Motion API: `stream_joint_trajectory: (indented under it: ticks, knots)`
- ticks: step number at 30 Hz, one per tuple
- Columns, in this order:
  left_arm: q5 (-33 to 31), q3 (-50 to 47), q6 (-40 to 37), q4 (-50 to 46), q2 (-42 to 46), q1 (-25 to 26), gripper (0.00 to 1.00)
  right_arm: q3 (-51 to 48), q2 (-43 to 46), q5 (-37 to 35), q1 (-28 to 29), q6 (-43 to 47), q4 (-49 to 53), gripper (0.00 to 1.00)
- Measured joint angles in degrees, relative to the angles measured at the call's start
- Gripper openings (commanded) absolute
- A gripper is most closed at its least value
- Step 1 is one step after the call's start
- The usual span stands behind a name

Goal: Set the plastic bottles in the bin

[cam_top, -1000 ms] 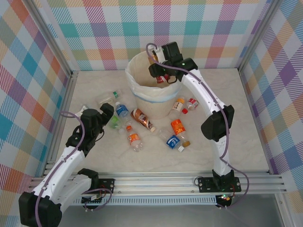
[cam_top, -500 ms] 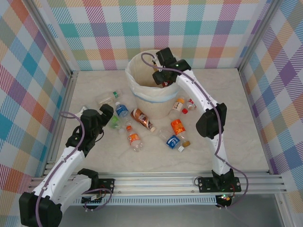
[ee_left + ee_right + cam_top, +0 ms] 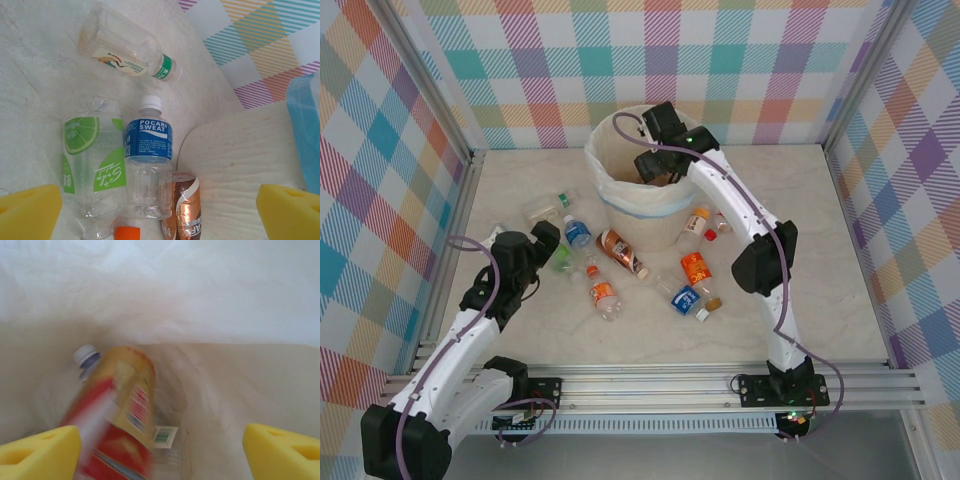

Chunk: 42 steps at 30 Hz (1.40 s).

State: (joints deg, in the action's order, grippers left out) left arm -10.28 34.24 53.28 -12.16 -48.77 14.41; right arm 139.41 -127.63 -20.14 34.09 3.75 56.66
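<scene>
— Bottles [image 3: 603, 295]: where do they lie?
— Many lie scattered on the desk [image 3: 820, 260], lower centre of the overhead view, in front of the bin [image 3: 625, 228] at upper centre. A red-and-yellow bottle [image 3: 120, 410] shows blurred inside the bin's white liner, between the right jaws, which stand wide apart.
— Step in hand?
— Likely the release of that bottle. Left jaws, fully spread, hang over a lime-labelled bottle [image 3: 92, 165] and a blue-labelled bottle [image 3: 148, 160]; closing on either looks next.

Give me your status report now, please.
Right gripper open inside bin, red-labelled bottle loose beneath. Left gripper open above Pocari bottle, lime bottle. No obstruction seen.
</scene>
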Motion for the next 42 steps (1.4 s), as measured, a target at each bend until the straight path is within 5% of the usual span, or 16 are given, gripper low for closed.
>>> stream_joint_trajectory:
  ticks: [7, 21, 30, 42]
  knots:
    - [0.4, 0.0, 0.1, 0.0, -1.2, -0.1, 1.00, -8.2, 9.8, 0.4, 1.6, -0.7, -4.1, 0.93]
    - [0.8, 0.0, 0.3, -0.2, -4.1, -0.5, 1.00, -55.2, 45.9, 5.8, 2.0, -4.1, -36.7, 1.00]
    - [5.0, 2.6, -4.0, -6.1, -9.6, -0.9, 1.00, -78.1, 62.8, -2.9, 2.0, -9.2, -50.1, 1.00]
    - [6.9, 6.9, -8.3, -8.9, -21.3, -0.9, 0.96, -83.7, 67.1, -9.7, 1.8, -12.3, -54.4, 1.00]
